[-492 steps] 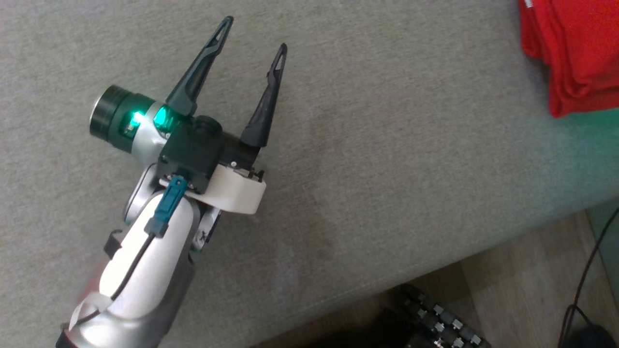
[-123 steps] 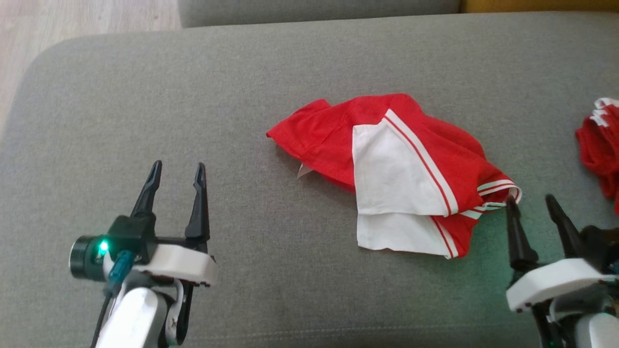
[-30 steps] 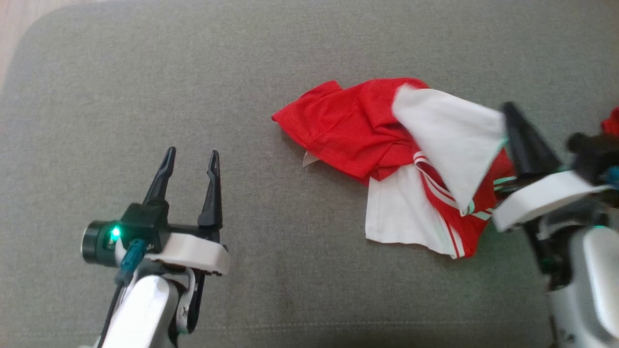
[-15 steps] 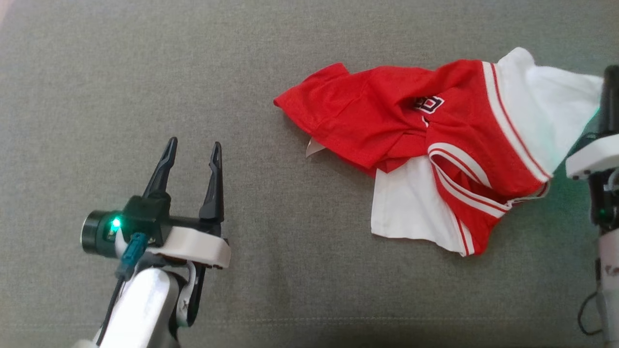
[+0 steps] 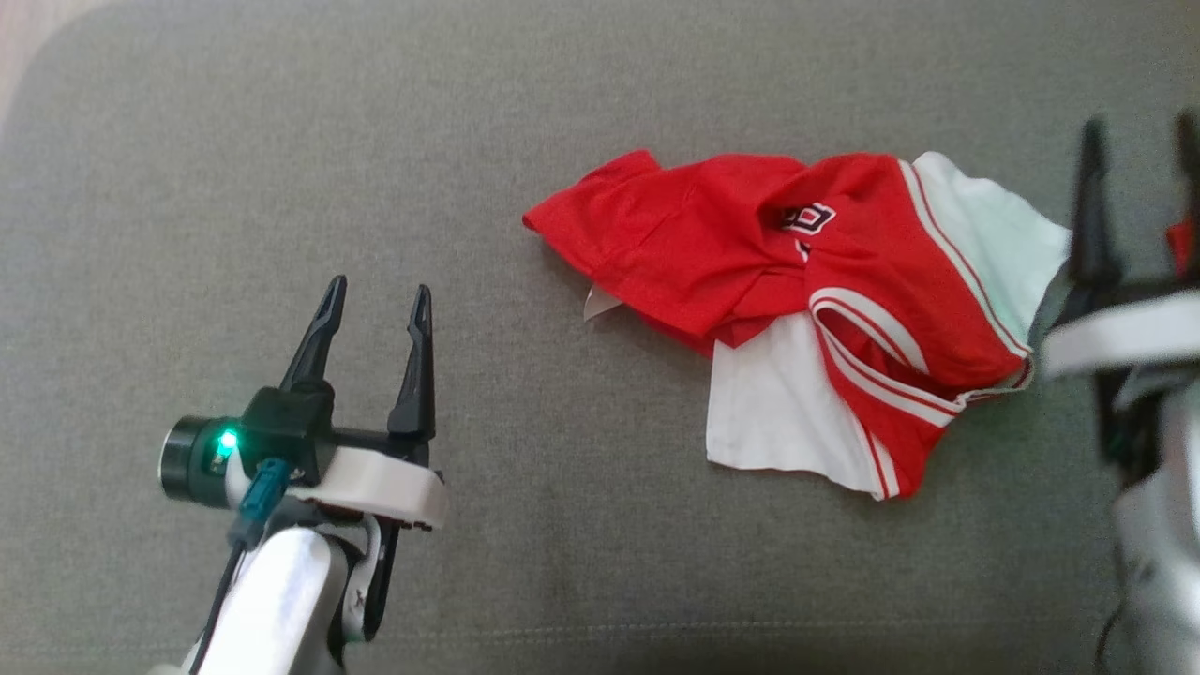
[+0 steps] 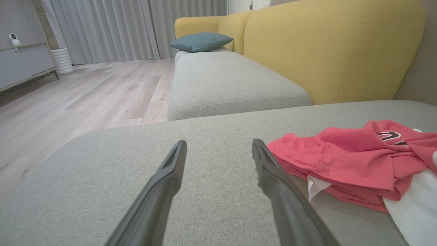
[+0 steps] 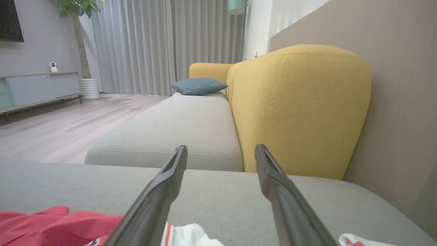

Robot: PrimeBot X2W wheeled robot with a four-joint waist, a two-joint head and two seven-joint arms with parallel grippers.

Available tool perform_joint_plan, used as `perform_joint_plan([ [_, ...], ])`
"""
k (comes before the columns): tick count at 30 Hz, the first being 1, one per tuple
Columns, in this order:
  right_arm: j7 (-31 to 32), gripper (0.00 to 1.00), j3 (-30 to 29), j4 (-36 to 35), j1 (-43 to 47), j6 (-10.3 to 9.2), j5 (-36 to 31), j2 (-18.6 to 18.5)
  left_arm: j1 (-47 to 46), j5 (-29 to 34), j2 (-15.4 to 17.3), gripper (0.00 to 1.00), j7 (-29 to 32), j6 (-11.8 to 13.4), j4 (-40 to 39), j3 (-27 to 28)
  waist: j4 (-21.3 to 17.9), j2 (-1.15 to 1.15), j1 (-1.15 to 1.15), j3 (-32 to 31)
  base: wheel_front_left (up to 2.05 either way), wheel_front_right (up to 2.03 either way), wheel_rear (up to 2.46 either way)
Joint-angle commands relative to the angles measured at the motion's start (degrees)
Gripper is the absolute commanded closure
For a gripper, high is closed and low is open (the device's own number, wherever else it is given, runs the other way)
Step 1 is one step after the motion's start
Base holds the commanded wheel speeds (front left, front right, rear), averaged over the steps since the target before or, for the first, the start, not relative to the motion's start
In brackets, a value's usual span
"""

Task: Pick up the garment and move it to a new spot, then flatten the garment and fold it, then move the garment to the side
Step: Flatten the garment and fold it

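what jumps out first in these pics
The red and white garment lies crumpled right of centre on the grey cushion. The left end effector stands open at lower left, and the right end effector is open just past the garment's white edge. Behind rises a yellow sofa back.

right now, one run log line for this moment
stage: flatten | garment: crumpled on couch, unheld | left gripper: open, off garment | right gripper: open, beside garment
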Motion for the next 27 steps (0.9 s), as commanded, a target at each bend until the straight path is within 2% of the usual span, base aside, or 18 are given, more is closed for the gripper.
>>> perform_joint_plan([
  [1, -0.48, 0.00, 1.70, -3.25, 2.74, 0.22, -0.35, 0.71, -0.99, -0.13, 1.46, 0.00, -0.69, 0.37, -1.57, 2.38, -0.22, 0.00, 0.00, -1.08, 0.00, 0.00, 0.00],
  [7, 3.54, 0.00, 3.70, -13.78, 13.20, 0.22, -0.69, 5.26, 0.72, -0.48, 1.88, 0.00, -0.55, 0.95, -1.86, 2.43, -0.70, 0.00, 0.00, -3.43, 0.00, 0.00, 0.00],
  [13, 6.44, 0.00, 4.51, -20.98, 20.69, 0.22, -0.47, 8.53, 2.38, -0.90, 2.24, 0.00, -0.34, 1.62, -2.46, 2.55, -1.10, 0.00, 0.00, -4.85, 0.00, 0.00, 0.00],
  [27, 8.71, 0.00, 3.74, -25.73, 23.70, 0.22, -0.78, 10.18, 3.02, -1.23, 2.69, 0.00, 0.03, 2.48, -3.53, 2.37, -1.08, 0.00, 0.00, -4.54, 0.00, 0.00, 0.00],
])
